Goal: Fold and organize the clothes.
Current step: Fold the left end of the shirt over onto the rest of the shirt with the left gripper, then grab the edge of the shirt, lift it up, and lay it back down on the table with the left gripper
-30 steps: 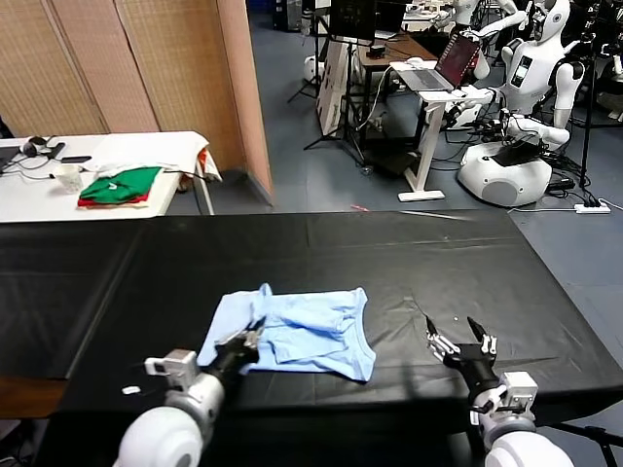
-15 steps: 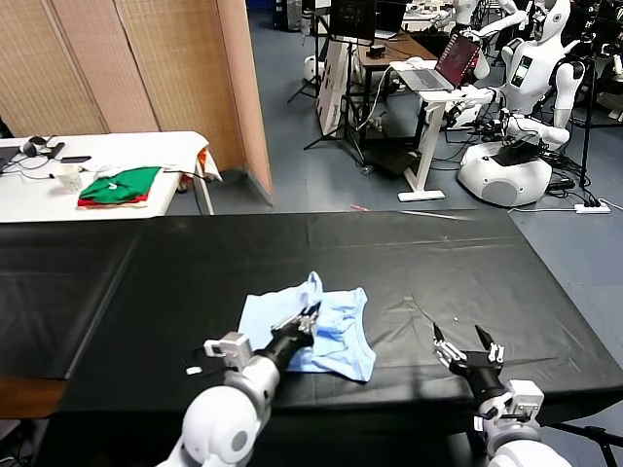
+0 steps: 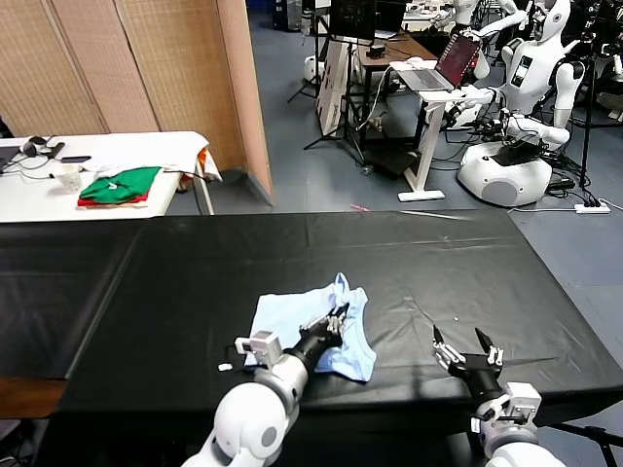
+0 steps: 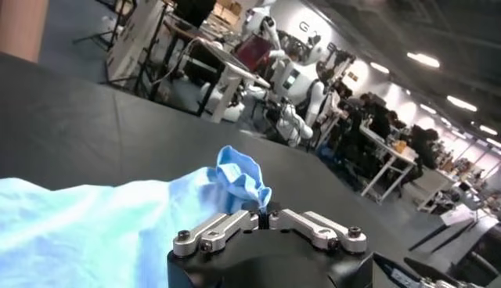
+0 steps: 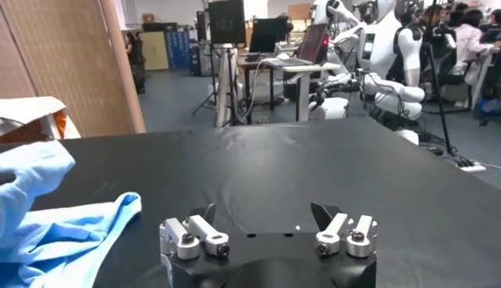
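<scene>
T-shirt [image 3: 311,326]: pale blue, lying crumpled on the black table [image 3: 175,282] near its front edge, roughly mid-width; one edge lifted into a small peak above the rest.
Left gripper [image 3: 334,320]: over the middle of the shirt, fingers pinched together on a raised fold of the blue cloth; in the left wrist view [image 4: 264,216] the cloth bunches up right at the fingertips.
Right gripper [image 3: 466,351]: parked near the front edge of the table, well to the right of the shirt, fingers spread wide, nothing between them; same in the right wrist view [image 5: 266,227].
Step in hand: judged to be a fold, one side of the shirt being carried across the rest.
Risk, slip: thin soft cloth held by a small pinch; likely to slide free if pulled fast or against the drag of the table cover.
Risk, bunching: only one point held, so the carried edge may land twisted or heaped instead of flat.
Risk, dragging: whole shirt may slide toward the front edge rather than fold, with no second hold to anchor it.
Risk, cover: table cloth could get pinched along with the shirt on a low pass.
Writing on shirt: none visible from these angles.
Other writing: pale letters on a far wall in the left wrist view, too small to read.
Side table [image 3: 146,151]: green and red folded clothes [image 3: 120,186], apart from the work.
</scene>
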